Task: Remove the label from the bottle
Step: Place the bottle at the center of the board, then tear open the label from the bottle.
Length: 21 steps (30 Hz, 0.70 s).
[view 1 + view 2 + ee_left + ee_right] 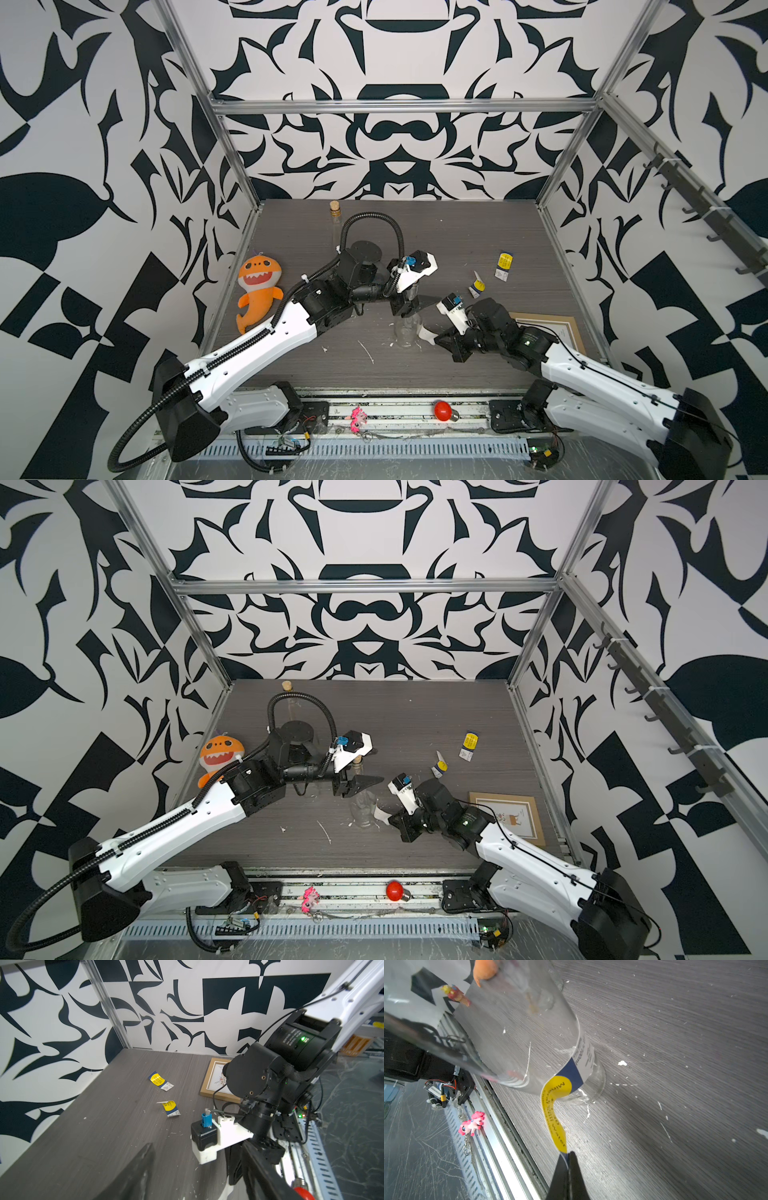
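Note:
A clear glass bottle [405,330] [362,810] stands upright near the table's middle and fills much of the right wrist view [529,1039]. Its yellow, blue and white label [553,1105] is partly peeled: one end still clings to the glass, and the free end curls out to my right gripper [568,1154] [434,338], which is shut on its tip. My left gripper [411,307] [195,1167] hovers over the bottle's neck with its jaws wide apart and nothing between them. The left wrist view does not show the bottle.
Two torn label pieces [505,262] [478,286] lie at the right rear. A picture frame [552,328] lies by the right wall, an orange shark plush [257,291] at the left, a corked bottle [336,216] at the back. A red bulb [444,410] and a pink pony [358,417] sit on the front rail.

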Motion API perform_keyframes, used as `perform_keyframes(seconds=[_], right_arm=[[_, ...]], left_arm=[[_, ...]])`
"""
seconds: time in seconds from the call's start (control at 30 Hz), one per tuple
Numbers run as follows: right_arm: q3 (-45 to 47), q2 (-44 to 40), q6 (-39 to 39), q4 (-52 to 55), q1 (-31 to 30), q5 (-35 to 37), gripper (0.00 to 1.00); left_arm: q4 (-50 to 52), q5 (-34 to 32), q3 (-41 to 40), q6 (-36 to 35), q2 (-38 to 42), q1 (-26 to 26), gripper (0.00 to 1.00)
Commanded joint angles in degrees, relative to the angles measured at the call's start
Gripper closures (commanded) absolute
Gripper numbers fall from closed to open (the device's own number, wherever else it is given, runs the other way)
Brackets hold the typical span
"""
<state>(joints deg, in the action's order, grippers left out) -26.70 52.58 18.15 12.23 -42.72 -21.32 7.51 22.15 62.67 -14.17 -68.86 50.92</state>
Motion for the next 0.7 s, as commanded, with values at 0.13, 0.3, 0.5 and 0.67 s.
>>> perform_keyframes(seconds=[0.13,0.3,0.5,0.67], right_arm=[[0.6,-0.4,1.1,-3.3,0.3,-2.4,1.0],[1.6,-0.9,1.5,-4.7,0.2,-3.7,1.0],[2.5,-1.9,1.9,-6.1,-0.1,-5.2,1.0],[3.2,-2.1,2.6,-7.8,-0.5,-5.2,1.0]], left_arm=[[0.0,-1.0,2.6,0.2,1.2,0.1,0.01],[-0.6,-8.5,3.1,3.0,2.3,0.1,0.01],[-2.2,-15.1,1.7,5.9,4.5,0.1,0.01],[-1.6,-14.4,1.0,7.6,6.5,0.1,0.01]])
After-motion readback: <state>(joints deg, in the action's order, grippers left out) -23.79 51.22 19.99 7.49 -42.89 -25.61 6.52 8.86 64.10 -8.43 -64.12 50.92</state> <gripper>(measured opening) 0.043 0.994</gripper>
